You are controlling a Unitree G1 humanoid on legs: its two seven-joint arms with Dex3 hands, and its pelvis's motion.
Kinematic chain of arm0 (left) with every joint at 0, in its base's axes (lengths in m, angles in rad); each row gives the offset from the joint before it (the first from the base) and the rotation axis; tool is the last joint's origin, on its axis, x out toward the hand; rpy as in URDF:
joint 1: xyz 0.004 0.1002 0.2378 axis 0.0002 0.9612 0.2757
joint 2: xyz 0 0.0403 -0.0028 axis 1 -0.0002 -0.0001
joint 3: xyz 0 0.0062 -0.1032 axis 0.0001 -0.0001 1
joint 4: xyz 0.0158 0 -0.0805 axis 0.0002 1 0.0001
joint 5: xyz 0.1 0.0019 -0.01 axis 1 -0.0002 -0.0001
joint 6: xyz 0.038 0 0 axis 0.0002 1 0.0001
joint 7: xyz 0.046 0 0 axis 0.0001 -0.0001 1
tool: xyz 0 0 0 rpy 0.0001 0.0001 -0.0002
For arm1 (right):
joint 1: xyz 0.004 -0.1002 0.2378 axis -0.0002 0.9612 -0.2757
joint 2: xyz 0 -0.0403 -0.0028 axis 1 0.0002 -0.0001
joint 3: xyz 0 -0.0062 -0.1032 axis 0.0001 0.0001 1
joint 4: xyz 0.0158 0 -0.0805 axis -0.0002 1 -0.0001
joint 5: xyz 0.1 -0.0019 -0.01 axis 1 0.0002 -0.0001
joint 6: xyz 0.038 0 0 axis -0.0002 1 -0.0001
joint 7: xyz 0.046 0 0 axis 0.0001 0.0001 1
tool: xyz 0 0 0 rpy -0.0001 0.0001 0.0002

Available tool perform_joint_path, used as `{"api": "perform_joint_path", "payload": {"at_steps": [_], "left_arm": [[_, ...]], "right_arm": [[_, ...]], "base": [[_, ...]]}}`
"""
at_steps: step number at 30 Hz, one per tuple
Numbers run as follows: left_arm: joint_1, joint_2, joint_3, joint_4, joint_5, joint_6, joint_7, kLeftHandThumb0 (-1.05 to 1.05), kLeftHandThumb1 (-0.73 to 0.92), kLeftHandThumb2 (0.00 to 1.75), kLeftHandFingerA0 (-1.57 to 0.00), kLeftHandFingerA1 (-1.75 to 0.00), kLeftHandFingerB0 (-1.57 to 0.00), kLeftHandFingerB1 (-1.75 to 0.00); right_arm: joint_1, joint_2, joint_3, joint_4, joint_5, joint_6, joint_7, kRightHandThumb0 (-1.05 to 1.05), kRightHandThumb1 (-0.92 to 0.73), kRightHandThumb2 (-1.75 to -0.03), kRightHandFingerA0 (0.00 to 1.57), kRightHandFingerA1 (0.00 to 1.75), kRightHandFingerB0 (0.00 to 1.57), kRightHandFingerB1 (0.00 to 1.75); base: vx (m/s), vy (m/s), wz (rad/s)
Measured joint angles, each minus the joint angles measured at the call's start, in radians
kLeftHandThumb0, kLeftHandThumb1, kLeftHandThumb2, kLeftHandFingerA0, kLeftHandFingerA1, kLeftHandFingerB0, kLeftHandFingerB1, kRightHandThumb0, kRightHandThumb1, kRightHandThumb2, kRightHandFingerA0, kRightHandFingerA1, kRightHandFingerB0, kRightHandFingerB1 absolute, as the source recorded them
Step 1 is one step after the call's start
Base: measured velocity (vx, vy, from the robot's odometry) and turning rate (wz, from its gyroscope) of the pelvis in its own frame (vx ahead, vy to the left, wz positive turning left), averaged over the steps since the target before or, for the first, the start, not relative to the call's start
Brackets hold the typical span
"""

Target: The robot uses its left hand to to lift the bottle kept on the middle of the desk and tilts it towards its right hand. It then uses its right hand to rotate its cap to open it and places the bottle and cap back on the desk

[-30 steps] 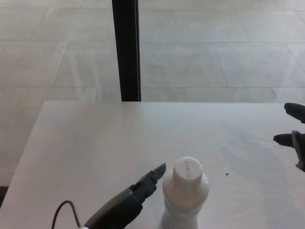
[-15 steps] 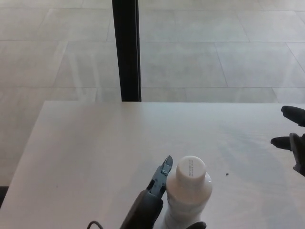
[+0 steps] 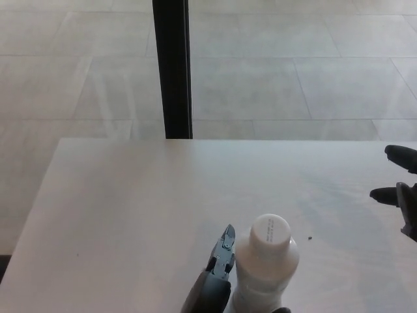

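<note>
Spreading across the lower half of the head view, the pale desk (image 3: 130,208) carries the whole scene, with tiled floor and a dark vertical post (image 3: 172,68) beyond its far edge. Low at the desk's near middle stands the bottle (image 3: 264,277), its long axis close to upright and leaning slightly toward the robot's right. It is white and opaque, with rounded shoulders and a smooth body that runs out of the picture's bottom edge. The left hand (image 3: 215,283) sits directly against the bottle's left side, one finger rising beside the shoulder and a dark tip showing at the bottle's lower right, so the hand appears open around the body, not yet clamped on it. The right hand (image 3: 401,186) waits at the picture's right edge, well apart from the bottle, two dark fingertips spread with nothing between them. The bottle lies to that hand's left and nearer the robot, so I judge the tilt must carry the neck rightward. Smallest, the white cap (image 3: 272,231) remains seated, faint print on top.
</note>
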Motion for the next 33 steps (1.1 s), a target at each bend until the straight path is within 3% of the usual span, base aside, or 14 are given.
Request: {"api": "perform_joint_path", "payload": {"at_steps": [3,7,14,15,19,23,25,27,28,29,30,31,32,33], "left_arm": [[-0.032,0.0,-0.019,0.033,0.019,0.006,0.044,-0.44,0.43,0.53,-0.59,-0.8,0.0,-0.27],[-0.066,0.003,-0.042,0.079,0.038,0.009,0.096,-0.43,0.35,0.67,-0.76,-0.89,0.0,-0.28],[-0.14,0.007,-0.075,0.16,0.055,0.005,0.165,-0.54,0.47,0.82,-0.62,-0.81,0.0,-0.38],[-0.145,0.007,-0.077,0.165,0.056,0.005,0.169,-0.5,0.6,0.61,-0.56,-0.79,-0.04,-0.29],[-0.181,0.007,-0.083,0.2,0.053,0.005,0.188,-0.48,0.72,0.63,-0.42,-0.69,-0.07,-0.32],[-0.199,0.004,-0.084,0.23,0.044,-0.014,0.207,-0.33,0.92,0.74,-0.4,-0.98,-0.24,-0.61],[-0.205,0.004,-0.083,0.246,0.039,-0.031,0.219,-0.25,0.92,0.95,-0.56,-1.37,-0.37,-0.76],[-0.209,0.003,-0.082,0.258,0.035,-0.048,0.23,-0.25,0.92,0.95,-0.56,-1.37,-0.37,-0.76],[-0.212,0.002,-0.081,0.266,0.031,-0.059,0.236,-0.1,0.82,1.29,-1.03,-1.16,-0.22,-0.62],[-0.215,0.002,-0.081,0.275,0.024,-0.072,0.24,-0.1,0.82,1.29,-1.03,-1.16,-0.22,-0.62],[-0.217,0.001,-0.08,0.28,0.019,-0.085,0.243,-0.1,0.92,1.01,-0.76,-1.75,-0.2,-0.51],[-0.219,0.001,-0.08,0.286,0.016,-0.093,0.247,-0.03,0.92,1.05,-0.83,-1.75,-0.18,-0.48],[-0.22,0.001,-0.08,0.291,0.012,-0.099,0.251,0.01,0.84,1.32,-1.07,-1.19,-0.11,-0.55],[-0.221,0.0,-0.08,0.295,0.01,-0.103,0.253,0.07,0.92,1.12,-0.84,-1.75,-0.41,-0.86]], "right_arm": [[0.0,0.0,0.0,-0.001,-0.001,0.0,0.0,-0.64,-0.76,-0.63,0.72,0.76,0.56,0.41],[0.0,0.0,0.0,-0.001,-0.003,0.0,0.0,-0.63,-0.77,-0.63,0.73,0.76,0.56,0.41],[0.0,0.0,-0.003,-0.002,-0.004,0.0,0.0,-0.6,-0.76,-0.63,0.73,0.74,0.56,0.41],[0.0,0.0,-0.003,-0.003,-0.004,0.0,0.0,-0.6,-0.75,-0.63,0.73,0.73,0.57,0.41],[0.0,0.0,-0.004,-0.005,-0.002,0.0,0.0,-0.58,-0.75,-0.63,0.73,0.75,0.57,0.41],[0.0,0.0,-0.004,-0.009,-0.001,0.0,0.0,-0.59,-0.75,-0.63,0.73,0.76,0.57,0.41],[0.0,0.0,-0.004,-0.01,-0.001,0.0,0.0,-0.59,-0.75,-0.63,0.75,0.76,0.59,0.41],[0.0,0.001,-0.004,-0.011,-0.002,0.0,0.0,-0.59,-0.75,-0.63,0.75,0.76,0.59,0.41],[0.0,0.001,-0.004,-0.012,-0.002,0.0,0.0,-0.58,-0.75,-0.63,0.71,0.77,0.55,0.42],[0.0,0.001,-0.004,-0.013,-0.002,0.0,0.0,-0.58,-0.75,-0.63,0.71,0.77,0.55,0.42],[0.0,0.001,-0.005,-0.014,-0.002,0.0,0.0,-0.54,-0.77,-0.63,0.7,0.79,0.54,0.42],[0.0,0.001,-0.006,-0.015,-0.002,0.0,0.0,-0.53,-0.77,-0.63,0.7,0.79,0.54,0.42],[0.0,0.001,-0.007,-0.015,-0.002,0.0,0.0,-0.53,-0.77,-0.63,0.7,0.79,0.55,0.42],[0.0,0.001,-0.008,-0.015,-0.001,0.0,0.0,-0.54,-0.77,-0.63,0.69,0.79,0.55,0.42]], "base": [[0.0,0.0,0.0],[0.0,0.0,0.0],[0.0,0.0,0.0],[0.0,0.0,0.0],[0.0,0.0,0.0],[0.0,0.0,0.0],[0.0,0.0,0.0],[0.0,0.0,0.0],[0.0,0.0,0.0],[0.0,0.0,0.0],[0.0,0.0,0.0],[0.0,0.0,0.0],[0.0,0.0,0.0],[0.0,0.0,0.0]]}}
